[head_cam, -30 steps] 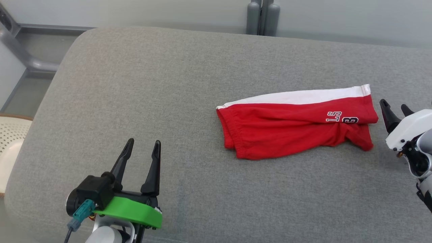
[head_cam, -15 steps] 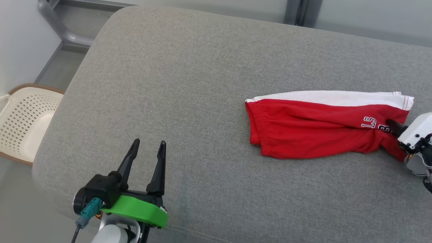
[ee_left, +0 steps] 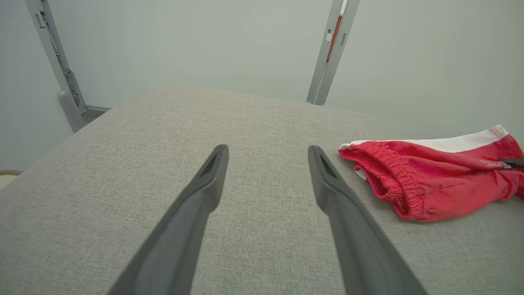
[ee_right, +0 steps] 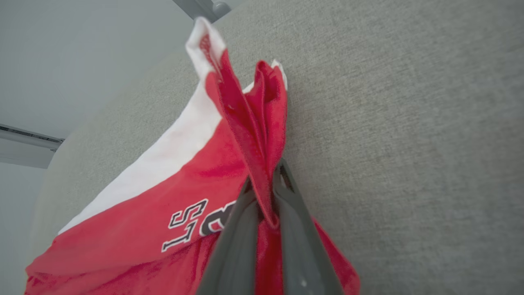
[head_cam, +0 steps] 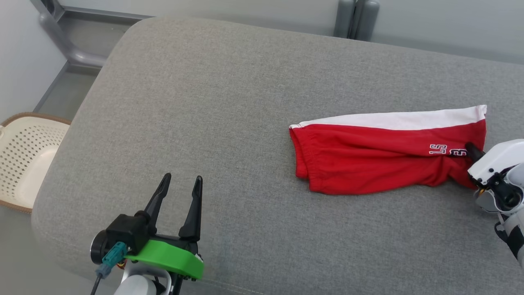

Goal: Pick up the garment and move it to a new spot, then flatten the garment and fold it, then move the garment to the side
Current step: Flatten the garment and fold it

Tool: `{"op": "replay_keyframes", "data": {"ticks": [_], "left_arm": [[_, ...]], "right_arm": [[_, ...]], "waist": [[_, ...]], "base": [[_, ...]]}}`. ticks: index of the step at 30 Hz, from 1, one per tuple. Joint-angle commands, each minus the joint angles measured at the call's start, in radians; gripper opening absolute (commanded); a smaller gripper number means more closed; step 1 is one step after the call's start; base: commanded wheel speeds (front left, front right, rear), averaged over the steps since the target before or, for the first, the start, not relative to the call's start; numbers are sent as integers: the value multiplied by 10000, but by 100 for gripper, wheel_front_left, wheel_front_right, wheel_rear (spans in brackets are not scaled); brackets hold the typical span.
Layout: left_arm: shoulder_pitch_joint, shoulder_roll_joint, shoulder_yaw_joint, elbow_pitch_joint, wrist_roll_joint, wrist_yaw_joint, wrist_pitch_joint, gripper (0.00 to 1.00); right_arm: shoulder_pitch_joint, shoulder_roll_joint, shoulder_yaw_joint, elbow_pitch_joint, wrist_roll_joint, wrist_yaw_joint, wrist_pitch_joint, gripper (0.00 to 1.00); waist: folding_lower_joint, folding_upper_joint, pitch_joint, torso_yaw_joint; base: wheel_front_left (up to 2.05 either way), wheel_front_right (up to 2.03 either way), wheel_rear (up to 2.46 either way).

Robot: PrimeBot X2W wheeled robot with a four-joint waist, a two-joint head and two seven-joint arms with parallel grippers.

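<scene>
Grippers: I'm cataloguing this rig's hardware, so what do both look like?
Left gripper: long tapering dark jaws, black motor block, bright green plate, teal connector with a dark cable. Right gripper: dark jaws on a white housing.

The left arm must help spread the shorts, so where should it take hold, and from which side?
Grip the waistband, probably at its near corner, coming from the left: that gathered edge faces the open left tool and lies free on the cushion, while the right tool is shut on the opposite end of the shorts.
</scene>
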Motion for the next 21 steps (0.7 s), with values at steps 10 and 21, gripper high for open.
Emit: {"op": "replay_keyframes", "data": {"ticks": [10, 21], "left_arm": [[361, -180, -27, 215, 97, -151, -26, 100], [546, -379, -71, 361, 133, -217, -26, 100]], "right_arm": [[598, -819, 501, -448, 105, 4, -993, 0], [-102, -1, 1934, -1609, -585, 6, -1468, 0]], "waist": [[0, 0, -722, -798], [0, 0, -1174, -585]], "base": [[0, 0, 0], [0, 0, 0]]}}
